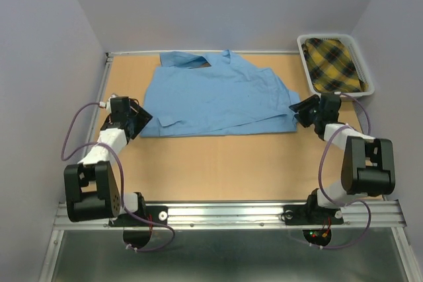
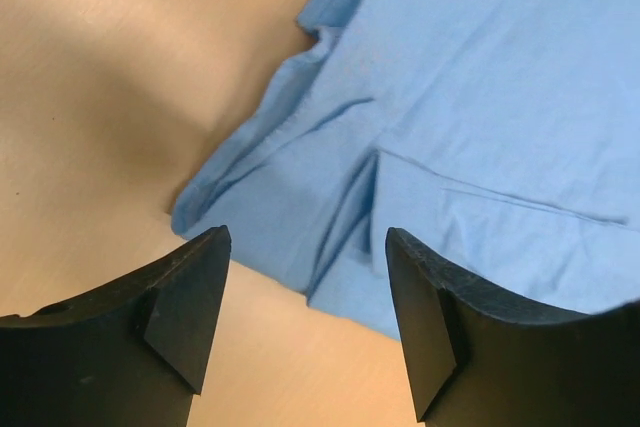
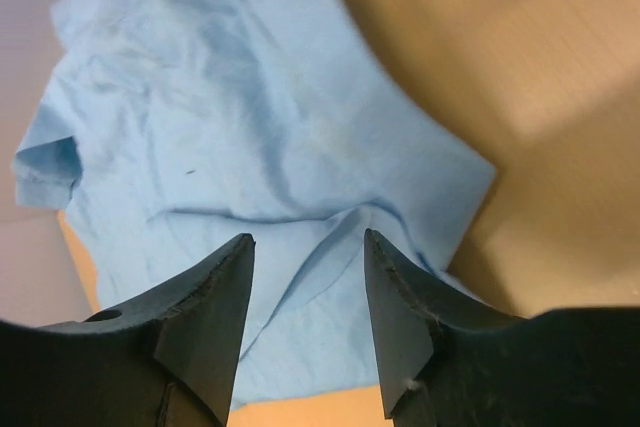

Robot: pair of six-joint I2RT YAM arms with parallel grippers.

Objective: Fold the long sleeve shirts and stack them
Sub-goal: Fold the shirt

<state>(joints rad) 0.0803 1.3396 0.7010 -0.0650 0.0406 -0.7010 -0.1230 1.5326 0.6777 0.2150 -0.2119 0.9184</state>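
Note:
A light blue long sleeve shirt (image 1: 218, 96) lies partly folded on the far half of the wooden table (image 1: 211, 163). My left gripper (image 1: 140, 122) hovers at the shirt's near-left corner (image 2: 260, 207), open, with the cloth's edge in view between its fingers (image 2: 195, 297). At the near-right corner of the shirt (image 3: 330, 277), my right gripper (image 1: 303, 111) stands open just above the cloth. Nothing is held between its fingertips (image 3: 395, 297). A yellow and black plaid shirt (image 1: 334, 64) lies in the white tray.
The white tray (image 1: 367, 87) sits at the back right corner of the table. Grey walls close in the left, back and right sides. A metal rail (image 1: 225, 212) carries both arm bases at the near edge.

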